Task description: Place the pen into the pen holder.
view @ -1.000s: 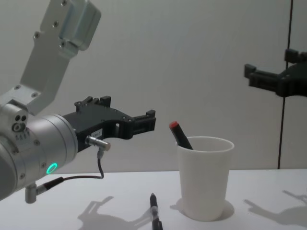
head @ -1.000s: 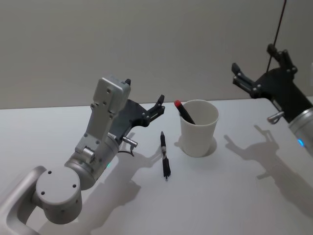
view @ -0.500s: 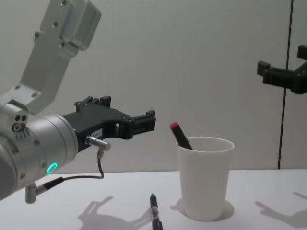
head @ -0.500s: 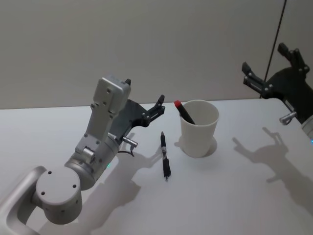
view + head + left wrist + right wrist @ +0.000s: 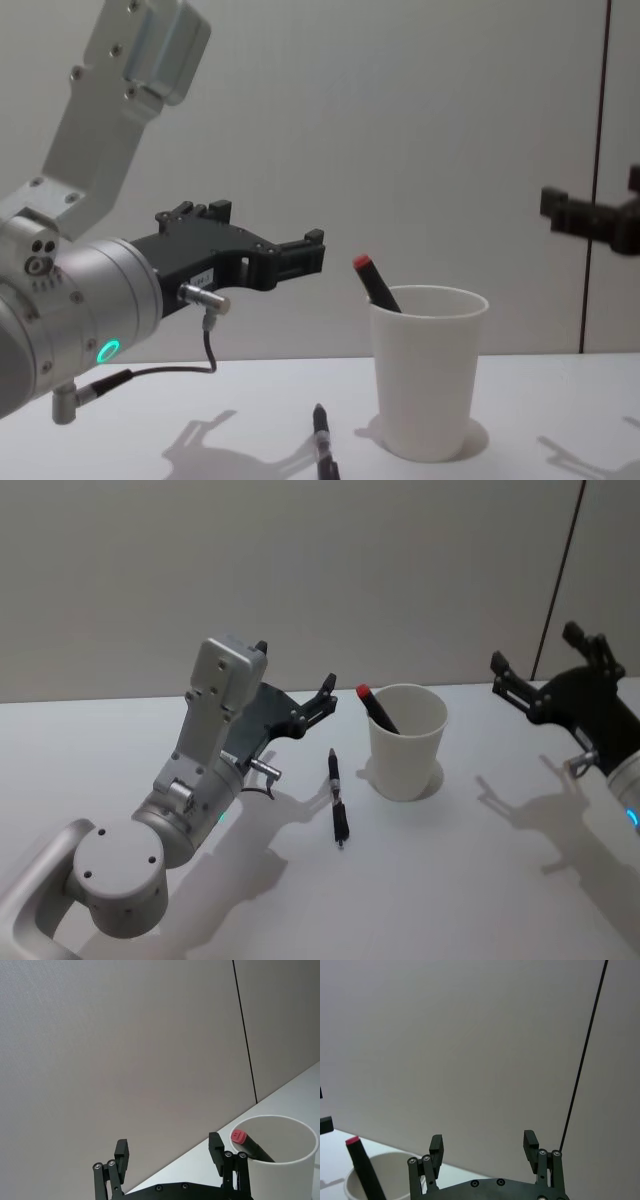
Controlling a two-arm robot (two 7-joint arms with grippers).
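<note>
Left hand: the left hand [image 5: 169,1146] hangs above the table [image 5: 450,880] at centre-left of the head view, fingers apart and holding nothing, pointing toward the upper right of that frame.
Pen from left hand: the pen [image 5: 336,795] lies flat on the table, below and just right of the left hand's tips in the head view, and lower than the hand in the chest view.
Pen axis: its long axis runs almost top to bottom in the head view, with one end toward the wall [image 5: 300,570] and the other toward the robot.
Pen holder: the pen holder [image 5: 405,745] stands upright just right of the pen's upper end, near it but apart. A red-capped pen [image 5: 375,708] already leans inside, its cap over the left rim.
Right hand: the right hand [image 5: 535,648] is raised at the right edge of the head view, fingers apart and empty, well apart from the pen, with the pen holder between them.
Nearer arm: the left, by my reading. The hand likely has to drop and turn across the pen's axis.
Open room: bare table lies left of and below the pen. The tight side is the right, where the pen holder stands.
Edges: the table meets the wall behind the pen holder. The pen lies well inside it.
</note>
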